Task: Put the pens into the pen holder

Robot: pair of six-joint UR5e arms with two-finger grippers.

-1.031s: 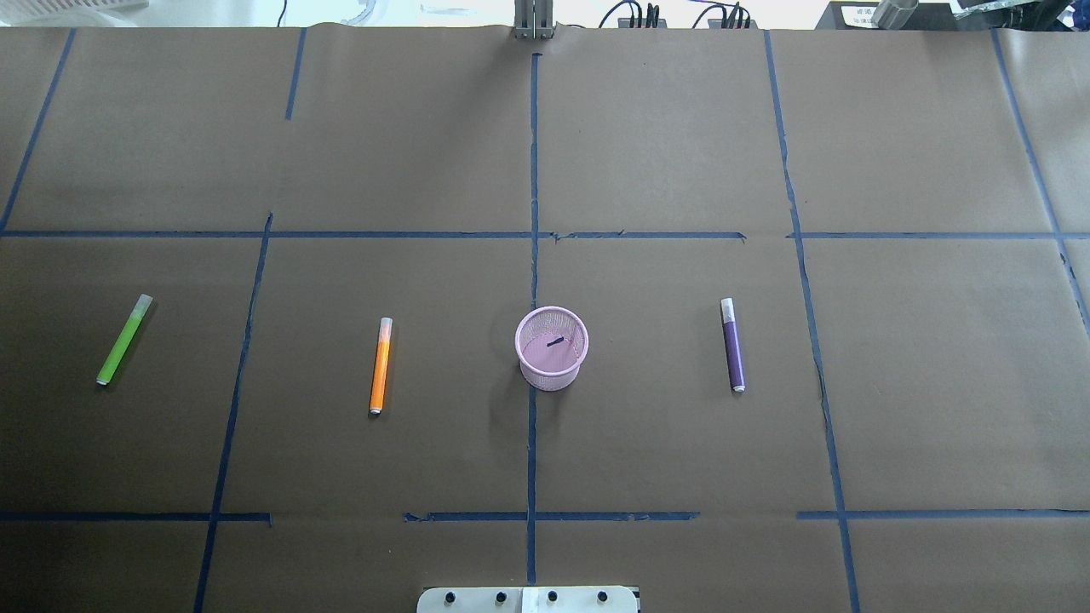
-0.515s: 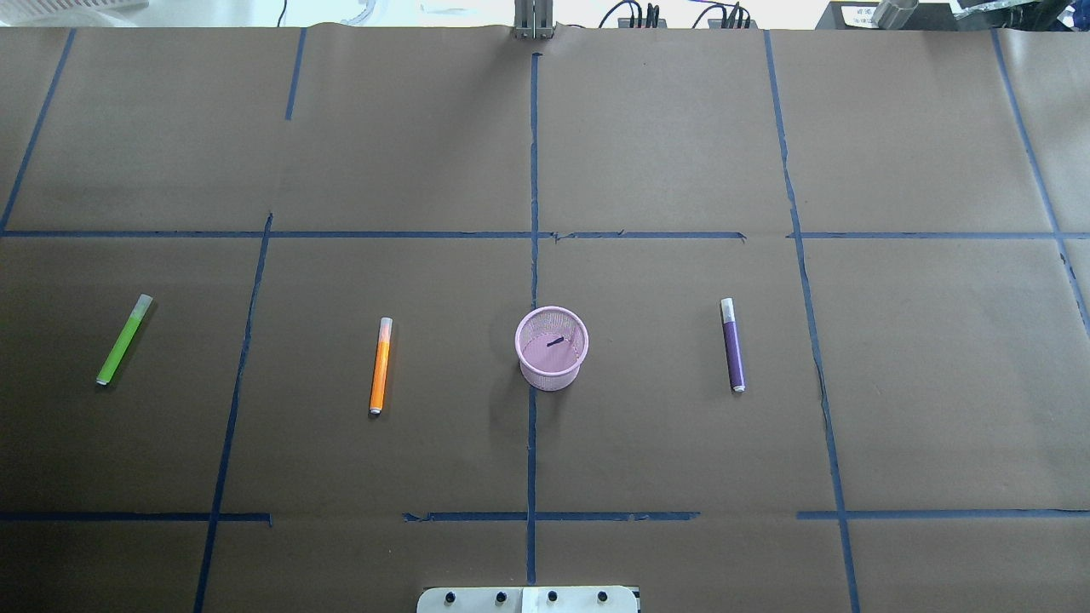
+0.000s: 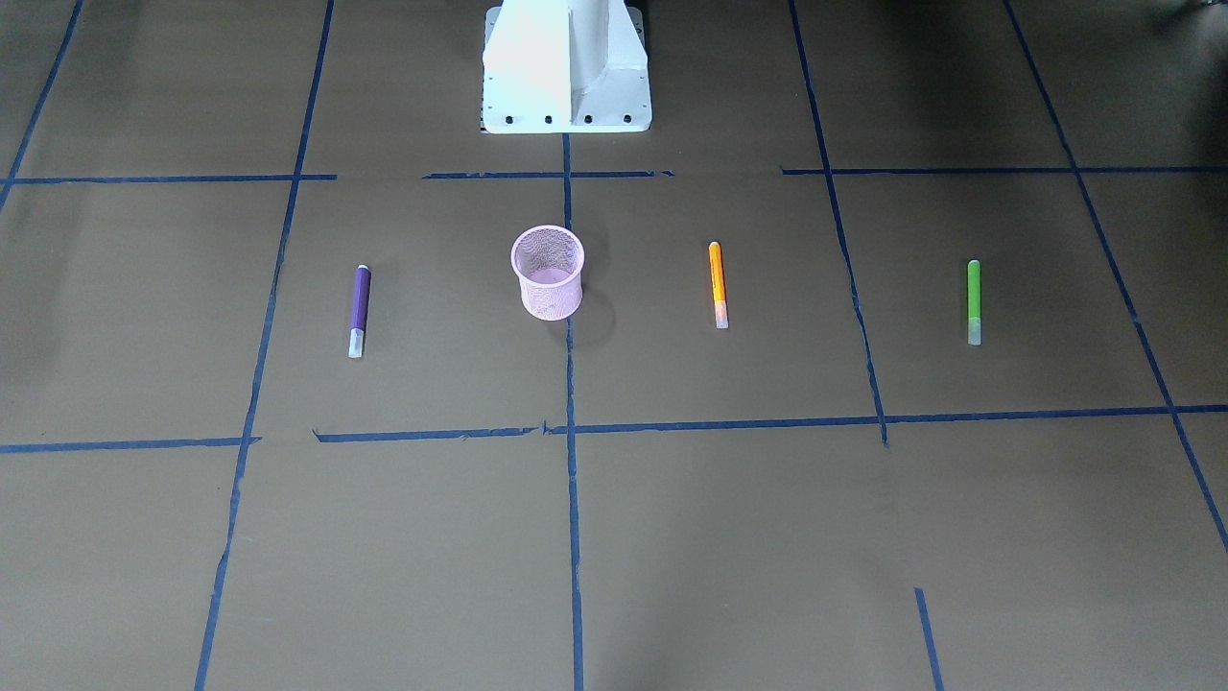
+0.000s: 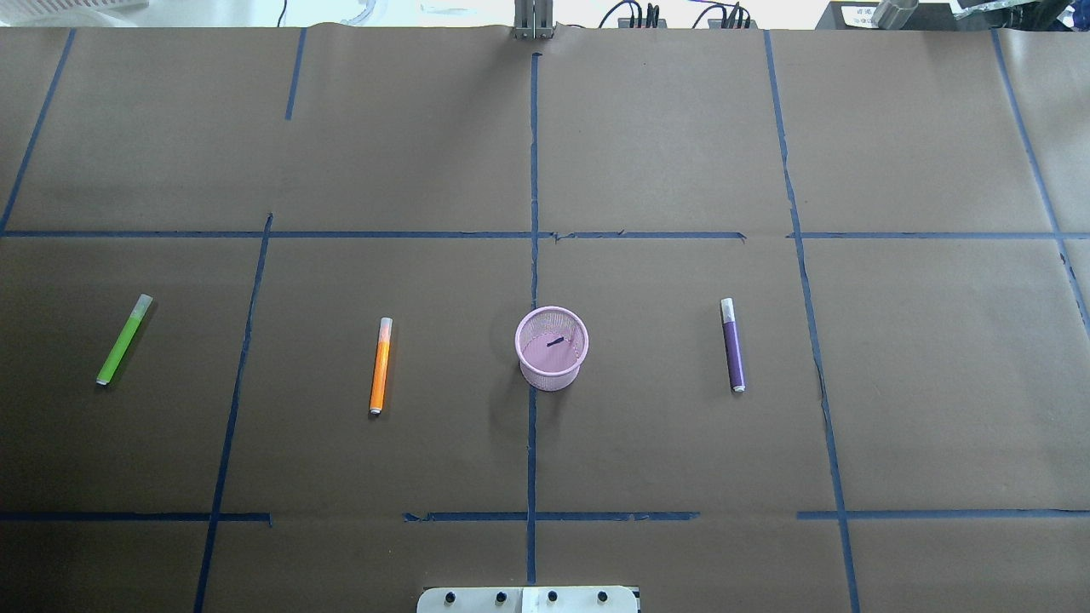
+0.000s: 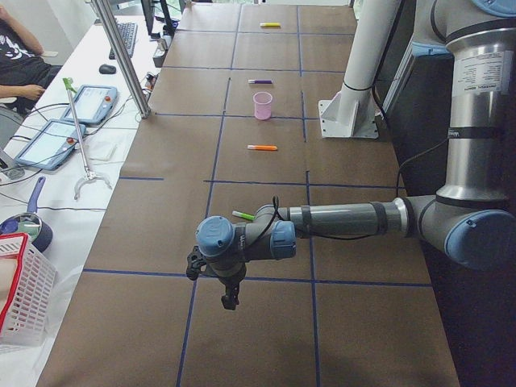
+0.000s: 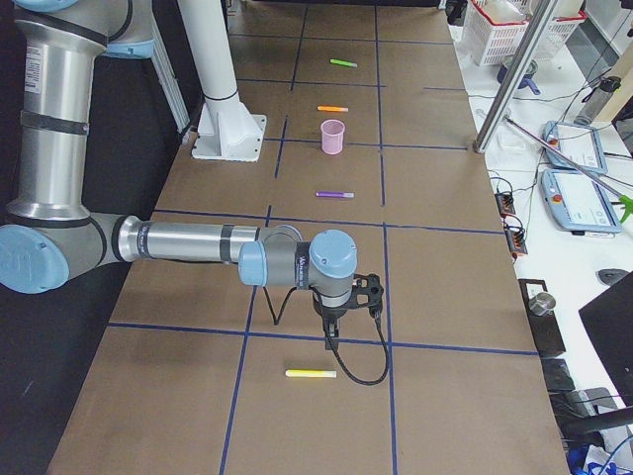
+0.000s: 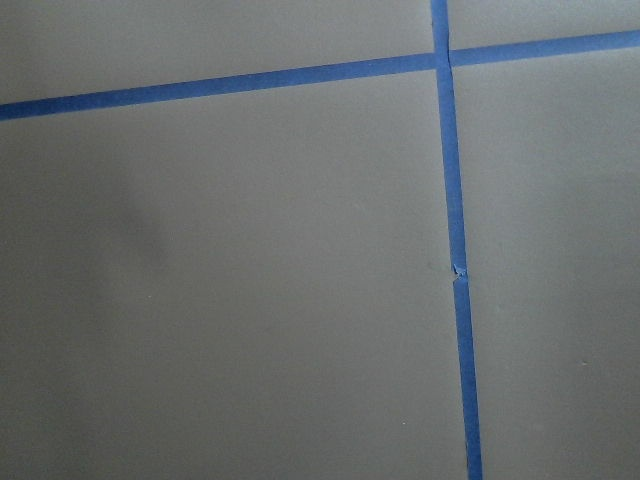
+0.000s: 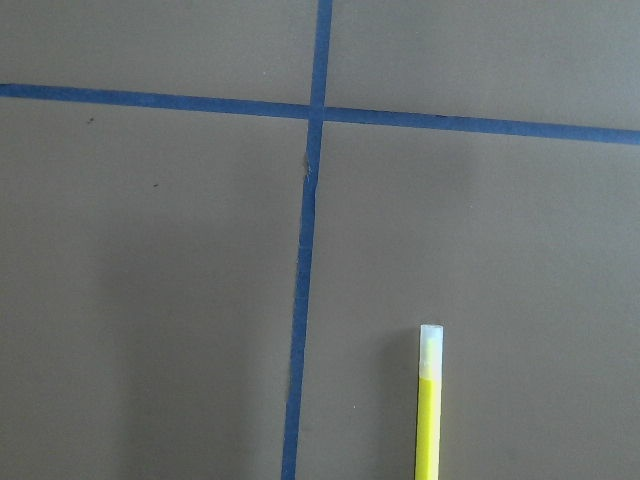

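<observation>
Far from the pen holder (image 4: pixel 552 347), the yellow pen (image 6: pixel 311 374) lies flat beside my right gripper (image 6: pixel 329 332). I should straddle its barrel mid-length. Gripper opening: cannot tell.

**Both arms stretched level, claws pointing down**

The left arm (image 5: pixel 347 219) reaches out with its forearm horizontal. At its end the left gripper (image 5: pixel 229 301) hangs straight down. The right arm (image 6: pixel 188 240) is posed alike, and the right gripper (image 6: pixel 330 341) also points down. The left claw's fingers are spread wide.

yellow pen (image 8: pixel 430 410): cut by bottom edge | green pen (image 5: pixel 240 214): partly behind left arm (image 5: pixel 339 219)
</observation>
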